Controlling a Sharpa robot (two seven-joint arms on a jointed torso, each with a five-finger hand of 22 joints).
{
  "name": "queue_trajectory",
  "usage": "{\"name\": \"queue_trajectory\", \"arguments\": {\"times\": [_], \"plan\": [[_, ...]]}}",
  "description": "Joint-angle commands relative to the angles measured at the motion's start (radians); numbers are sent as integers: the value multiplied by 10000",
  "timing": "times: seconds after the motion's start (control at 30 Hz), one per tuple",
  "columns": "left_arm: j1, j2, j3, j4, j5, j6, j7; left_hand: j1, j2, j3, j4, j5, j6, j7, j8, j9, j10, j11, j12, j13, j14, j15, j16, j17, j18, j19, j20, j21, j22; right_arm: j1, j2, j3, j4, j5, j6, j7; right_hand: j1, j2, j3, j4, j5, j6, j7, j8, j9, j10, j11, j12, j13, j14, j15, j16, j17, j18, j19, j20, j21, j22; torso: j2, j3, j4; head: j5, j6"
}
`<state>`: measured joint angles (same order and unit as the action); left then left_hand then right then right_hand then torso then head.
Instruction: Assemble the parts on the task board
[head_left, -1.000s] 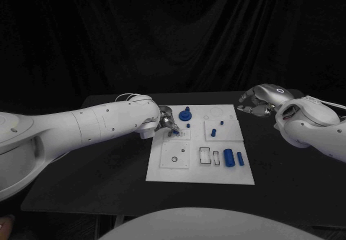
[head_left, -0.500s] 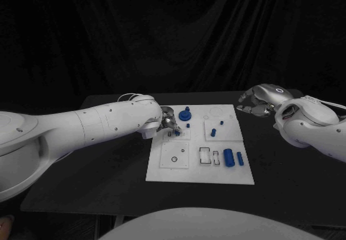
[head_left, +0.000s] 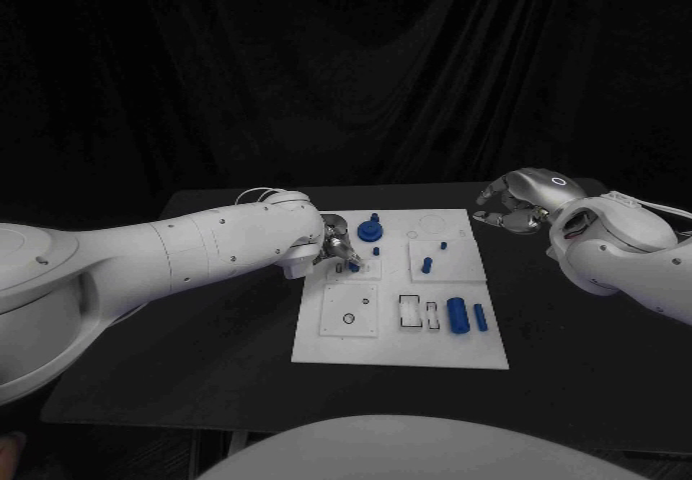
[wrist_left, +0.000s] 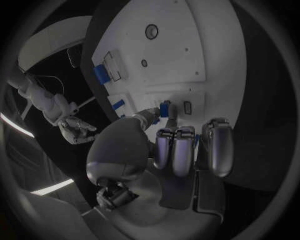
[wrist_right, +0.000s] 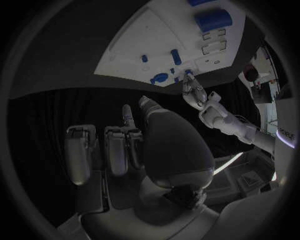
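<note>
the left robot hand (head_left: 335, 250) sits over the far left part of the task board (head_left: 401, 345), its fingers drawn together around a small blue part (head_left: 353, 265). in the left wrist view the thumb and one finger (wrist_left: 164, 147) meet on that small blue part (wrist_left: 165, 109), right beside a little slot in the task board (wrist_left: 178, 45); the other fingers hang curled next to it. the pinched piece is short and its long axis cannot be told for sure.

the right robot hand (head_left: 513, 205) hovers above the dark surface (head_left: 188, 350) just off the board's far right corner, well apart from every part. its fingers are curled inward and nothing lies in them, which the right wrist view bears out: fingers (wrist_right: 115, 150) bent toward the palm over bare black.

the head view alone lays out the whole board: a round blue knob (head_left: 371, 231) with an upright stem at the far side, a small peg (head_left: 427, 265) in the middle, and a thick blue cylinder (head_left: 457, 314) with a thinner blue bar (head_left: 480, 318) just beside it at the near right, both with their long axes running near to far. the right wrist view shows the left robot hand (wrist_right: 195, 92) from across the board.
</note>
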<state>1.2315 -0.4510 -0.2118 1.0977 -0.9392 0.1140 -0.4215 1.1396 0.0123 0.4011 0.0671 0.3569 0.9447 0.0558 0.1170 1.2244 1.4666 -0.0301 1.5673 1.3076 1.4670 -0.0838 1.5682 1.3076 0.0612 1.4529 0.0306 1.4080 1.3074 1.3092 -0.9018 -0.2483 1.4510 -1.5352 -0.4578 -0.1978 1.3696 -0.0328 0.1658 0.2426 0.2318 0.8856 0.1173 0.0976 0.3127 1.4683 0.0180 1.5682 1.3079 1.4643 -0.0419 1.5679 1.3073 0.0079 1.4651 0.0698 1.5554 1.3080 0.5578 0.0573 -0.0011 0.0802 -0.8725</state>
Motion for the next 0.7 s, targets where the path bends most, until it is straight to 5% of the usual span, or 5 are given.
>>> {"name": "queue_trajectory", "arguments": {"times": [0.03, 0.6, 0.7], "plan": [[-19, -2, 7, 8, 93, 162, -88, 38, 94, 72, -19, -52, 1, -29, -39, 8, 1042, 72, 35, 2632, 1038, 64, 26, 2632, -72, 31, 32, -16, 1078, -20, 1, 9, -6, -32, 82, -176, 67, -9, 20, -18, 56, 82, -10, -31, -10, 1025, 57, 26, 2629, 1065, 51, 29, 2635, -10, 888, 60, -58, 2535, -2, 6, 2, 3, -2], [-76, 66, 6, -91, 92, 377, -188, 57, 94, 120, -64, -40, 22, -29, -29, 20, 1042, 70, 35, 2632, 1038, 64, 26, 2632, -64, 15, 34, -42, 1059, -21, 27, 9, -35, -32, 123, -180, 67, -9, 20, -18, 56, 82, -10, -31, -10, 1025, 57, 26, 2629, 1065, 51, 29, 2635, -10, 888, 60, -58, 2535, 3, -2, 7, 27, -2], [-93, 87, 5, -103, 92, 335, -135, -28, 95, 154, -53, -290, 26, -11, -39, 26, 1042, 85, 35, 2632, 1038, 74, 26, 2632, -65, 16, 44, -47, 1068, -21, 29, 9, -36, -32, 123, -179, 67, -9, 20, -18, 56, 82, -10, -31, -10, 1025, 57, 26, 2629, 1065, 51, 29, 2635, -10, 888, 60, -58, 2535, 2, 1, 10, 22, -2]]}}
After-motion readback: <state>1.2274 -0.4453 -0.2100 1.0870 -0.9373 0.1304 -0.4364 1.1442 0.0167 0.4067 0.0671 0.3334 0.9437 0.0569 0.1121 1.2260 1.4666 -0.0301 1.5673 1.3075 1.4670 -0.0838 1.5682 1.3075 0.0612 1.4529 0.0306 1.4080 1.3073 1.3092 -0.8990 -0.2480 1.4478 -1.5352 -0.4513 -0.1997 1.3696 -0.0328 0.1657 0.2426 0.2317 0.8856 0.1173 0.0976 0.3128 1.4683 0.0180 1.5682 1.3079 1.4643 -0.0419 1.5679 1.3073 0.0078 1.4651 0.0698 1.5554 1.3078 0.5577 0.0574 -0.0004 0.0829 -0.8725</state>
